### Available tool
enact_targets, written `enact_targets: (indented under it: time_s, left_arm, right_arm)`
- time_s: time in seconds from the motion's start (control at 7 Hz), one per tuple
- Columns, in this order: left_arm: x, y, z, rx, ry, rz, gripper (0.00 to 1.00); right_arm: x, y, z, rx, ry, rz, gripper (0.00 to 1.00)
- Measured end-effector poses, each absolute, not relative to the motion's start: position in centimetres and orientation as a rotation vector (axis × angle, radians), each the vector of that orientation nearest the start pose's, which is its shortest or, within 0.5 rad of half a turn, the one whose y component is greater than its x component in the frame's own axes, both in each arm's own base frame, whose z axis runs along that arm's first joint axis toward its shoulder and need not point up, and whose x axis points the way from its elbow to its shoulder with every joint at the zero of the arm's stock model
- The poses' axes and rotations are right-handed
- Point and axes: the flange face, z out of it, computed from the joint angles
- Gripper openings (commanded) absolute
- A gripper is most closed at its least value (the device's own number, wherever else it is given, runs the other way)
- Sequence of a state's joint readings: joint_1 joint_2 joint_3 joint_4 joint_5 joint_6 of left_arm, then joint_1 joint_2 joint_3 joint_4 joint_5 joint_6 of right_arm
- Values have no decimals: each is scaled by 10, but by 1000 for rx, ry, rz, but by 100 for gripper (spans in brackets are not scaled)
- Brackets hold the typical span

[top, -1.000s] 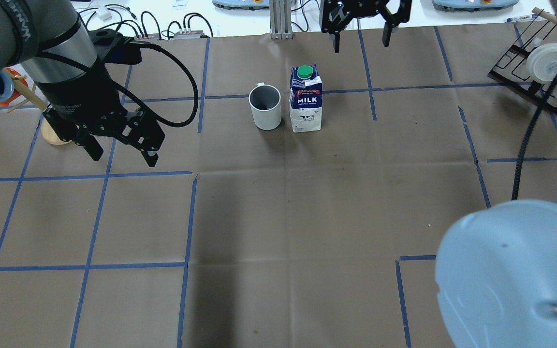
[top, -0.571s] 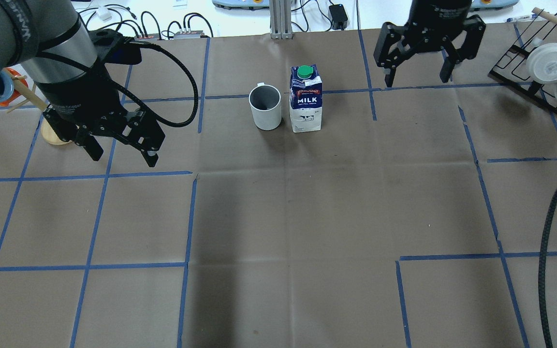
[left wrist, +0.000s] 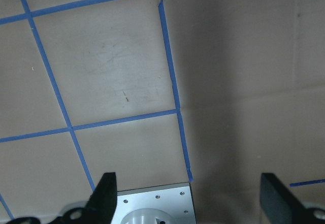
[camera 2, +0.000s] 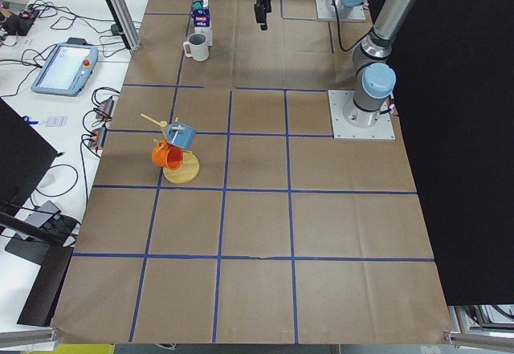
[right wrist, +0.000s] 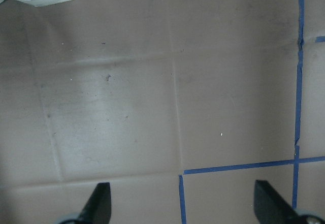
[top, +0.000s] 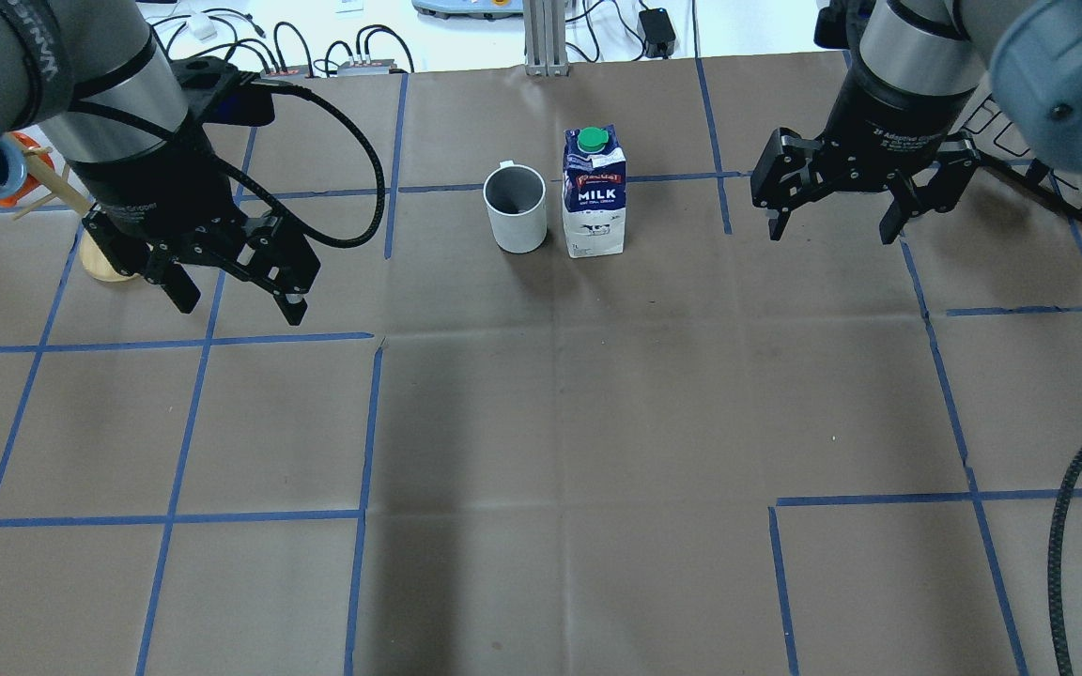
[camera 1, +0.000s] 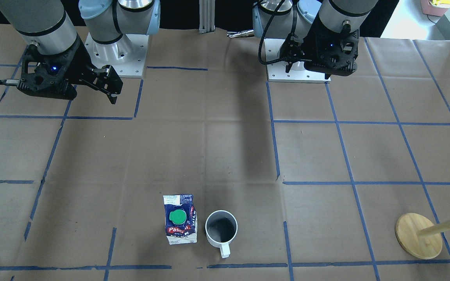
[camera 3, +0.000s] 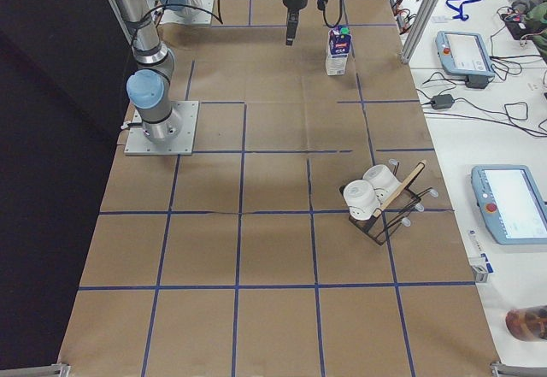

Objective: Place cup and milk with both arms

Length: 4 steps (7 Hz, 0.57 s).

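Well, the white mug (top: 515, 208) and the Pascual milk carton (top: 595, 192) stood upright just beside each other, a sliver of brown paper between them, at the far middle of the table (top: 541, 422) (mug handle turned away from the robot). The left gripper (top: 240, 305) hung wide and empty well off the mug's side. The right gripper (top: 830, 230), equally wide and empty, hung well off the carton's side. I judged the placing done and the step in hand to be clearing out. To do that well, I wanted each arm drawn up and outward on its own side, never across the tall carton, which I reckoned would topple at a nudge.
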State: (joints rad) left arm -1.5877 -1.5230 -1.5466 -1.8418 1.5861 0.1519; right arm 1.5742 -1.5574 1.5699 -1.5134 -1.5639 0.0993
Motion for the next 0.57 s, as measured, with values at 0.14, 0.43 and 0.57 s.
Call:
enact_targets:
  time_s: [0.14, 0.43, 0.57]
  left_arm:
    - [-139, -446, 499, 266, 3113, 311, 100]
    - [-139, -445, 500, 266, 3113, 307, 100]
    - [-139, -445, 500, 266, 3113, 306, 100]
  right_arm:
    - [141, -488, 478, 139, 3133, 100, 100]
    - [145, -487, 480, 115, 3136, 89, 100]
    - [145, -487, 480, 109, 3139, 88, 100]
